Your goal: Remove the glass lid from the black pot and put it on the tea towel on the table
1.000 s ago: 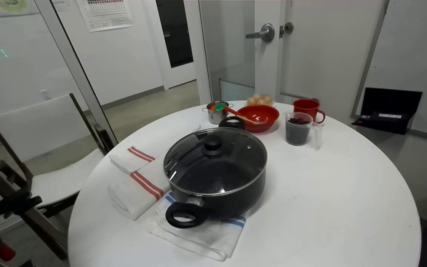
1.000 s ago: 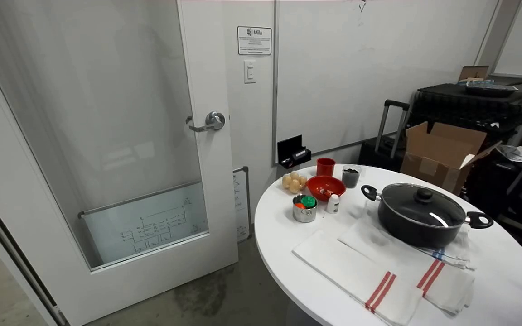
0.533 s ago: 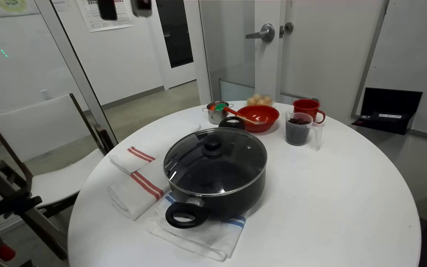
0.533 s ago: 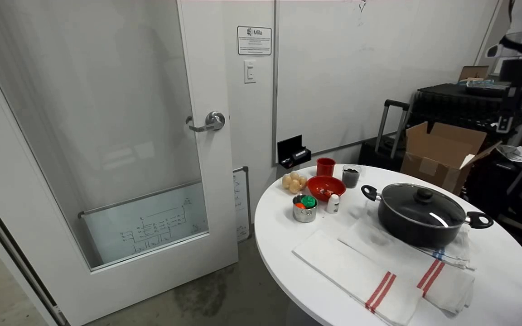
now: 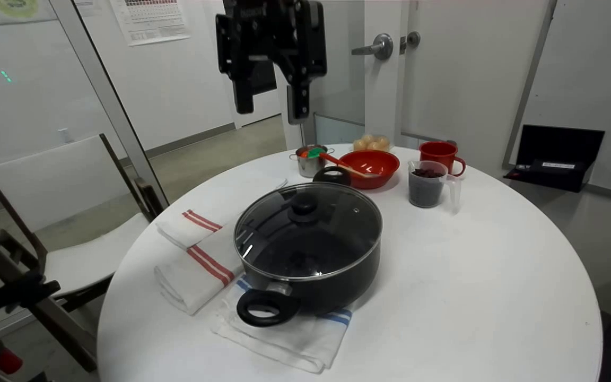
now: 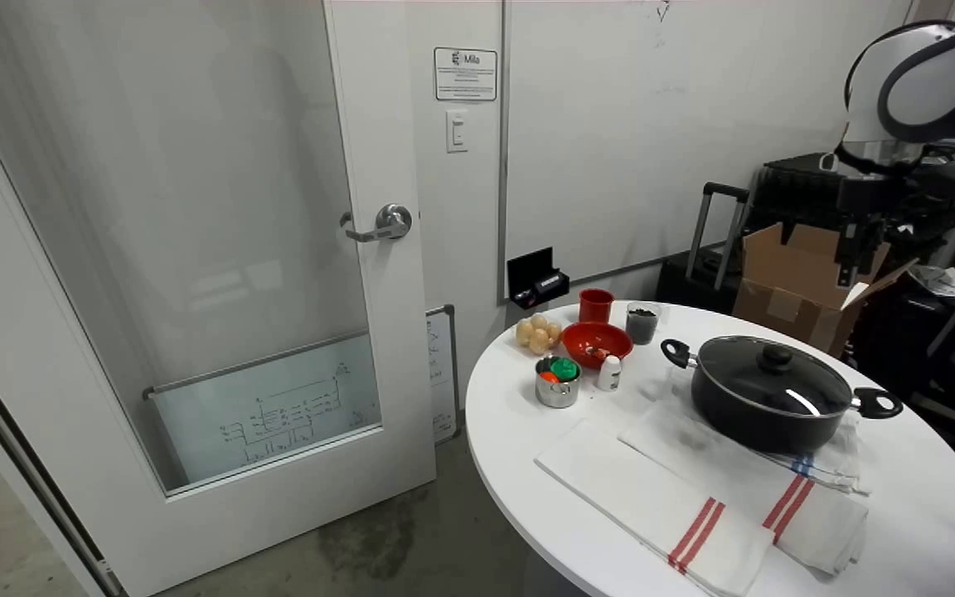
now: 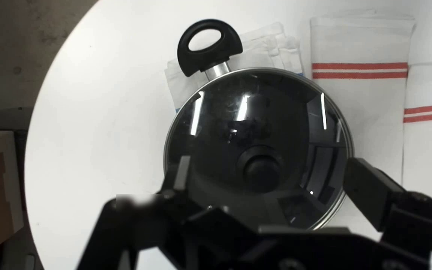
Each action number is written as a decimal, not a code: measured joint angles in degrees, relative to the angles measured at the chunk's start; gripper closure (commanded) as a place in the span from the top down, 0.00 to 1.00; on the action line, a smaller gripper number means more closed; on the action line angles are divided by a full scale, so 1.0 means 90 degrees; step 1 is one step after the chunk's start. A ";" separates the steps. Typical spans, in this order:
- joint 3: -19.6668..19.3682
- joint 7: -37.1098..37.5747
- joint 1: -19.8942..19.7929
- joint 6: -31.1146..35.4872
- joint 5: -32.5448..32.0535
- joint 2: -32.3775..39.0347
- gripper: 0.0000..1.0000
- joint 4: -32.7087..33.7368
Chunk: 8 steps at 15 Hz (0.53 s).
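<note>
The glass lid (image 5: 311, 244) with its black centre knob sits on the black pot (image 5: 337, 289). Lid (image 6: 763, 377) and pot (image 6: 739, 423) also show at the right in an exterior view. My gripper (image 5: 271, 106) is open and empty, high above the pot. In the wrist view the open fingers (image 7: 270, 176) frame the lid's knob (image 7: 263, 172) from above, not touching the lid (image 7: 276, 112). Two white tea towels with red stripes lie side by side on the table (image 5: 470, 297): one by the pot (image 5: 199, 265), one farther out (image 6: 652, 506).
A pale cloth with blue stripes (image 5: 289, 345) lies under the pot. A red bowl (image 5: 372, 170), a small metal pot (image 5: 311, 162), a red mug (image 5: 438, 154), a measuring cup (image 5: 426, 188) and eggs or similar round things (image 5: 372, 142) stand beyond. A chair (image 5: 67, 185) stands beside the table.
My arm and gripper have come into both exterior views and lowered over the table toward the pot. The lid, pot and towels have not moved.
</note>
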 measured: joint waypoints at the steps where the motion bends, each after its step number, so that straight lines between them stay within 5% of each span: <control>1: 0.0042 0.0000 -0.0032 0.0138 0.0014 0.0217 1.00 0.0092; 8: 0.0338 0.0003 -0.0148 0.0796 0.0019 0.1388 1.00 0.0535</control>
